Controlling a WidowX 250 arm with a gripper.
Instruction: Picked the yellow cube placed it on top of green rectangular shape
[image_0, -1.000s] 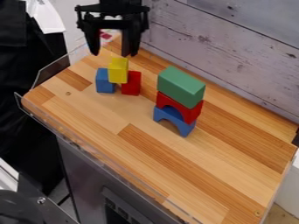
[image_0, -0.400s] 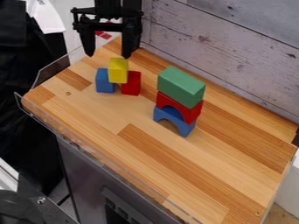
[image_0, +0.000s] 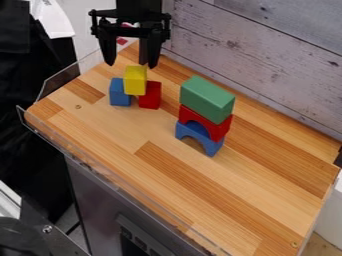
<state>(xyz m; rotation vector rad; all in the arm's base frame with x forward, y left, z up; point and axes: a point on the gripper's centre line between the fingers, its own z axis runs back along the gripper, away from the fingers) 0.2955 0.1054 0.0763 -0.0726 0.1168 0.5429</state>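
The claw (image_0: 131, 65) is spread wide, nothing gripped — and just below, the yellow cube (image_0: 135, 81) is propped on blue and red blocks (image_0: 151, 96). Green block (image_0: 207, 99) is stacked on arches (image_0: 219, 131) — pick and placement both left to be done.

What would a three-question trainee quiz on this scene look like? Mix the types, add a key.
1. Fill in: the yellow cube rests across a blue rectangular block and a ____ block.
2. Which piece tops the stack that has a blue arch-shaped block at its bottom? (a) yellow cube (b) green rectangular block (c) red arch-shaped block
3. True or false: the black two-finger hand is open and holds nothing.

Key: 1 red; 2 b; 3 true.
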